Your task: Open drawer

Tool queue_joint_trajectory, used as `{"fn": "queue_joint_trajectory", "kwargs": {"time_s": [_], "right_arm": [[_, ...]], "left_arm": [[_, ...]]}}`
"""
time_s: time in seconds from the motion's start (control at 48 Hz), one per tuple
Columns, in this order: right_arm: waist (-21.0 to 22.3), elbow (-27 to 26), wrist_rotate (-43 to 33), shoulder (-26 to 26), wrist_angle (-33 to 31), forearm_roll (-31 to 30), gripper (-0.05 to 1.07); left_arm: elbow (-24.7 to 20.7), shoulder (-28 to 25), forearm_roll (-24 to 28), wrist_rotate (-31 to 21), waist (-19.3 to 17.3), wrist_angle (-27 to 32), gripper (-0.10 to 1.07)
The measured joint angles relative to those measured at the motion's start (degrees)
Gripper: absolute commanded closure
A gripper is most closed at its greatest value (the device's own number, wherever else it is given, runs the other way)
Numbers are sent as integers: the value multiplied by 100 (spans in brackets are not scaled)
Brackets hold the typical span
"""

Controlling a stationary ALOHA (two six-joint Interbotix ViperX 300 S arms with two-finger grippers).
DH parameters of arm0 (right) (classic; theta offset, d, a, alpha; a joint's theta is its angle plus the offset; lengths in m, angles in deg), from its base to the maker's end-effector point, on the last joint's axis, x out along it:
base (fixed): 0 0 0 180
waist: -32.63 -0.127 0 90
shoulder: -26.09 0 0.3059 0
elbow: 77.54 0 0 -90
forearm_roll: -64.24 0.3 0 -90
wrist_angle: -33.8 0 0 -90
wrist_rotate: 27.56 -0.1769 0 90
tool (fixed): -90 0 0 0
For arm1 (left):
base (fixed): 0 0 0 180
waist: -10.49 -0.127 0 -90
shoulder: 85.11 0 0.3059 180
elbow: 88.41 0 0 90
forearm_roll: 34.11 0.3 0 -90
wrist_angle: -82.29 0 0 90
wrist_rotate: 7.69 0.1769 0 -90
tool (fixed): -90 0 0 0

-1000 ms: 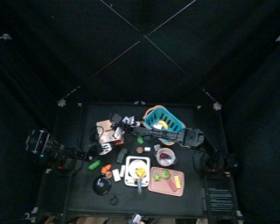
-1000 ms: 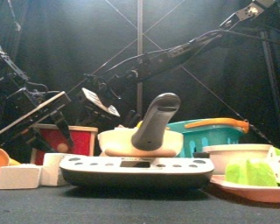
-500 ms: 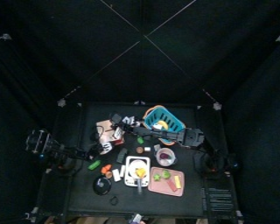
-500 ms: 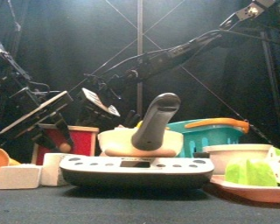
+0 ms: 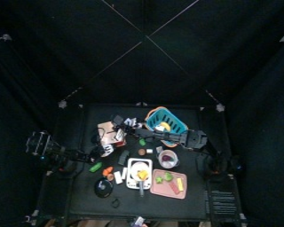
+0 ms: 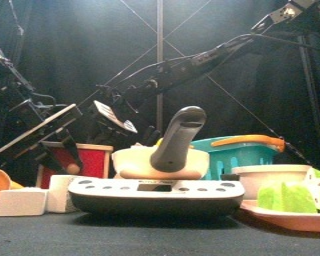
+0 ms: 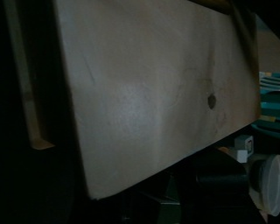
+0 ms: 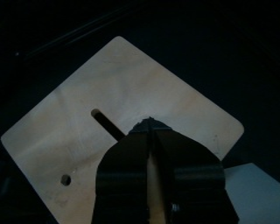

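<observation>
- pale tan top of the drawer point(image 5: 110, 129), at the table's rear left, beside the blue basket point(image 5: 166, 118).
- right gripper point(image 8: 150, 131): jaws nearly together, tips at the panel's slot; a grip cannot be confirmed.
- left gripper: jaws unseen in its wrist view, state undetermined.
- progress: drawer not visibly pulled out; opening apparently remains.

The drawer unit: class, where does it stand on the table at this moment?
In the top view the drawer unit stands at the table's back left, left of the blue basket. In the front view it sits at the left behind two white blocks.
</observation>
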Motion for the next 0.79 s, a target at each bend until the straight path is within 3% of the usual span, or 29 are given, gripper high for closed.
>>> {"fn": "queue_joint_trajectory", "kwargs": {"time_s": [0.271,0.542,0.792], "right_arm": [[0,-53,0,0,-132,9,97],[9,-97,0,-9,-185,0,96],[0,-141,0,9,-220,18,97]], "left_arm": [[105,185,-325,18,492,-62,52],[510,896,-457,26,633,-158,52],[510,993,-563,9,932,53,52]]}}
